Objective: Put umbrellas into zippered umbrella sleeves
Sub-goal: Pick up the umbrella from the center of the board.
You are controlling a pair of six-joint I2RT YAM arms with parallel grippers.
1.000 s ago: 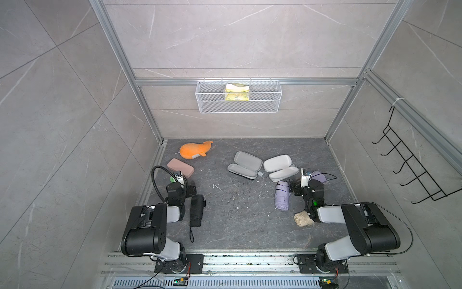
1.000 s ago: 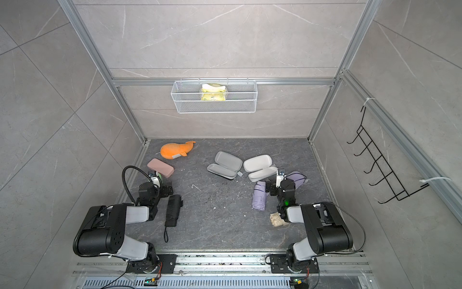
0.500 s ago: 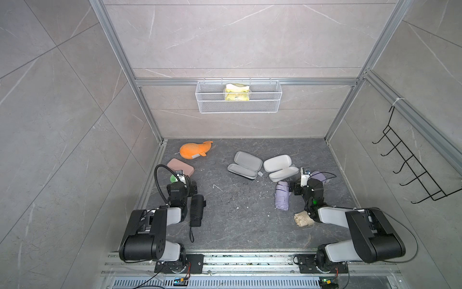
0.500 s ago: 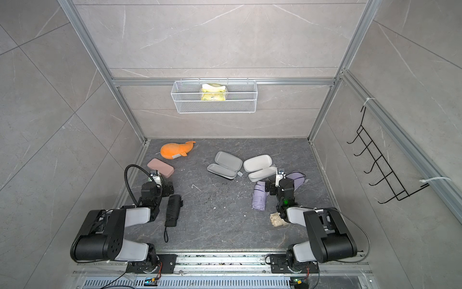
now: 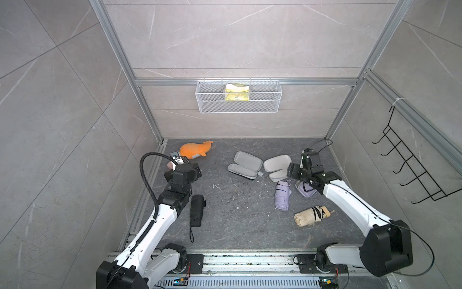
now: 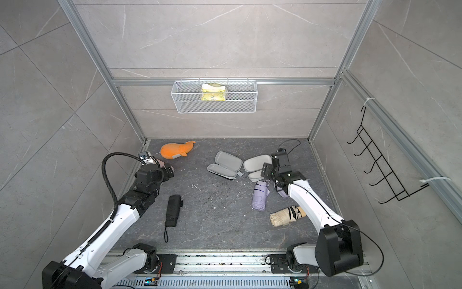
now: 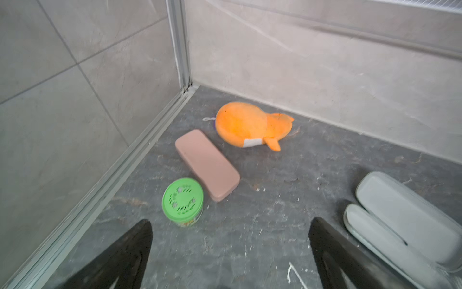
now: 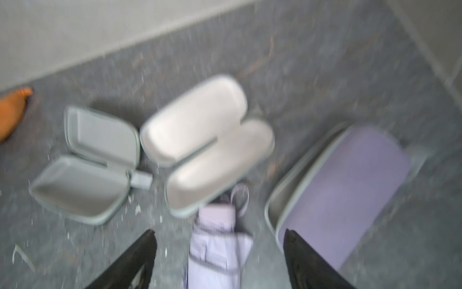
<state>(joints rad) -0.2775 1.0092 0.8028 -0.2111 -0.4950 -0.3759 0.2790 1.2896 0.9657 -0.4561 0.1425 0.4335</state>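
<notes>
In both top views a black umbrella (image 5: 196, 210) with a wrist cord lies near my left arm, while a lavender umbrella (image 5: 283, 197) and a beige umbrella (image 5: 311, 216) lie on the right. One zippered sleeve (image 5: 243, 165) lies opened flat, grey lining up. Beside it is a cream sleeve (image 5: 276, 167), also opened flat. A lavender sleeve (image 8: 350, 185) lies partly under my right arm. My right gripper (image 8: 218, 234) hangs open over the lavender umbrella's (image 8: 215, 252) far end. My left gripper (image 7: 230, 240) is open above bare floor near the back left corner.
An orange plush whale (image 7: 250, 125), a pink oblong case (image 7: 206, 164) and a green-lidded tub (image 7: 182, 200) sit in the back left corner. A wire basket (image 5: 238, 100) hangs on the back wall, and black hooks (image 5: 410, 170) on the right wall.
Both arms have lifted from their folded poses and reached toward the back. The right gripper now hangs over the lavender umbrella, its jaws slightly narrower. Nothing on the floor has moved.
</notes>
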